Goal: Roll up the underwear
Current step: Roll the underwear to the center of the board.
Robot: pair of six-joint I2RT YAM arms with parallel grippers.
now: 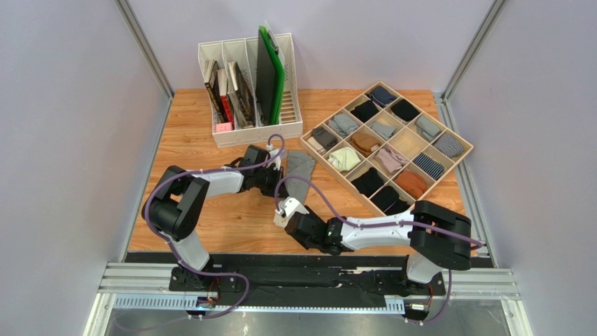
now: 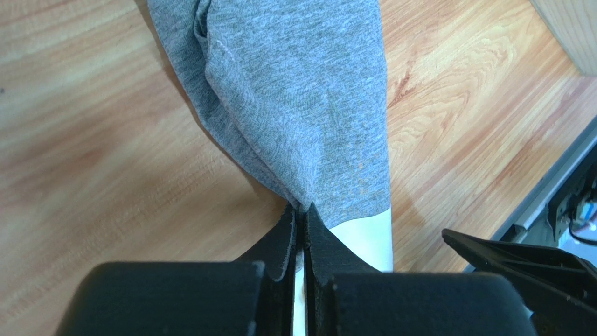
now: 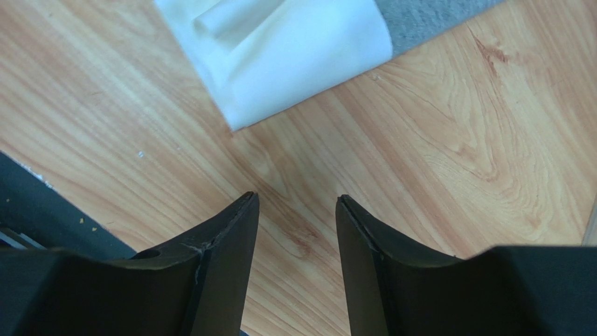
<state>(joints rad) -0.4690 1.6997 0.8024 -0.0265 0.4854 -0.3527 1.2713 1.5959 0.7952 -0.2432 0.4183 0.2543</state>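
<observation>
Working the underwear [image 1: 300,168], spread flat just left of the sock tray [image 1: 304,141]. Clamping its grey edge tight in the left gripper [image 2: 303,210]. Hovering the right gripper [image 3: 296,203], spread and empty, just short of the white waistband [image 3: 294,56]. Probably best pinning that band flat, then rolling tightly and evenly.

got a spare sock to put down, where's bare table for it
Widest bare wood: near left, between the left arm and the black rail. A smaller patch lies at the back, between the file rack and the sock tray. The middle is crowded: the underwear, left fingers shut on it, right fingers open beside it.
</observation>
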